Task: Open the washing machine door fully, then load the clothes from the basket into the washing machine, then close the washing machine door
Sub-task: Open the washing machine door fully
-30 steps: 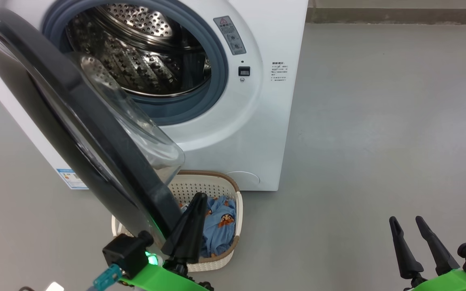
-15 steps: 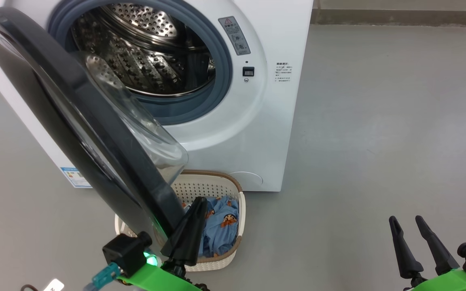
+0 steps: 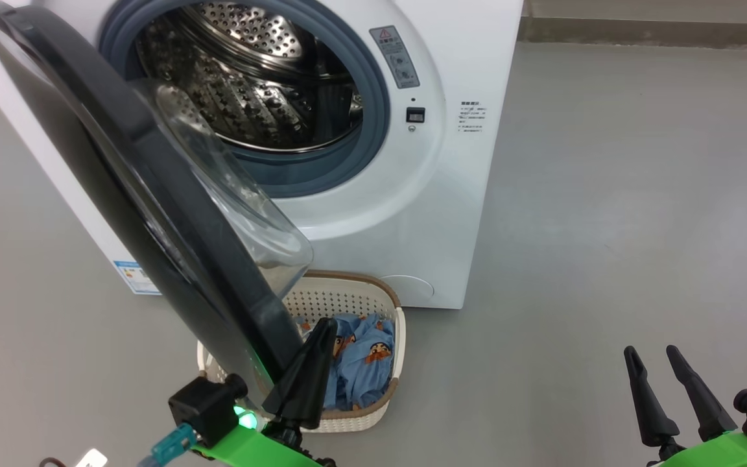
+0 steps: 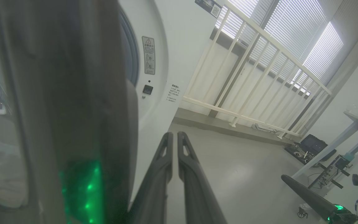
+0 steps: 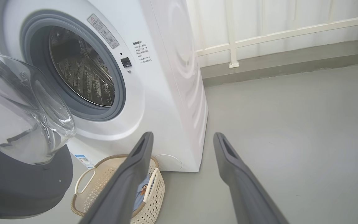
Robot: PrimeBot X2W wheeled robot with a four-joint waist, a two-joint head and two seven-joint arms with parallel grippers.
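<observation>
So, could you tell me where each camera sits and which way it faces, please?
Head view: on the head, looking forward and down at the washing machine, its open door and the basket; shut left tool and open right tool at the bottom.
Left wrist view: on the left wrist, looking along that tool past the door toward a white railing.
Right wrist view: on the right wrist, facing the drum past the right tool.
Shared: head and right wrist views show the basket.

Washing machine door (image 3: 218,285): glossy black rim, clear glass centre. Drum (image 3: 250,78): shiny perforated steel. Seal (image 3: 373,130): matt rubber. Basket (image 3: 347,298): cream perforated plastic. Clothes (image 3: 360,370): soft printed cloth. Floor (image 3: 607,194): smooth matt grey.
</observation>
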